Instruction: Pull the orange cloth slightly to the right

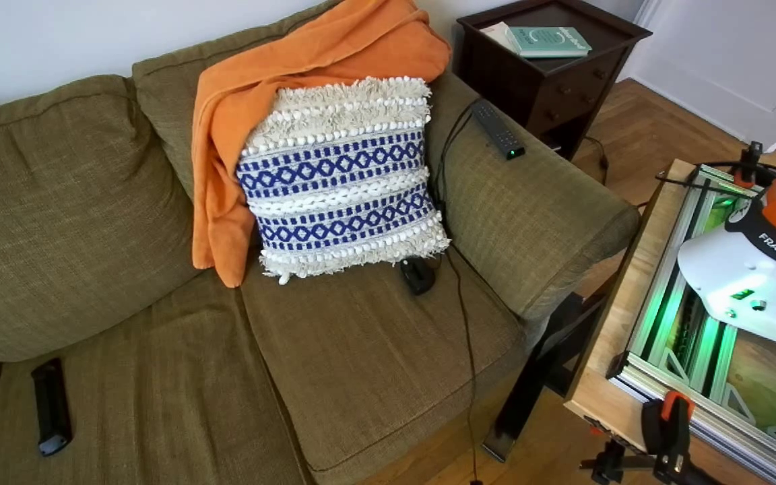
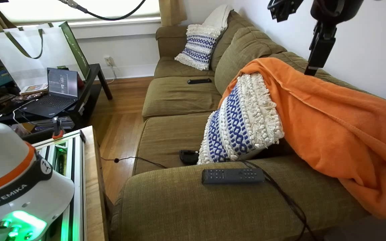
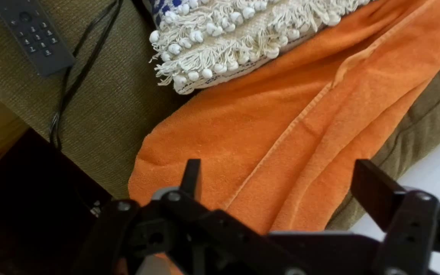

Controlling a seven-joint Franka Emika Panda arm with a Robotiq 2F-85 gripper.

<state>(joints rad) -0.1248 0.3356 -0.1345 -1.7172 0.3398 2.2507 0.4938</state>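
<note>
Looks like we're at the grab stage: our gripper (image 3: 277, 164) has its jaws spread wide and isn't holding anything. The orange cloth (image 2: 340, 124) is draped behind the pillow (image 1: 341, 175) and hangs down along one side of it. We can't tell whether gripper and orange cloth are touching. We'd come down just behind the pillow, pinch a good bunch, then give a short, gentle tug sideways, since a yank could drag the pillow over too.
</note>
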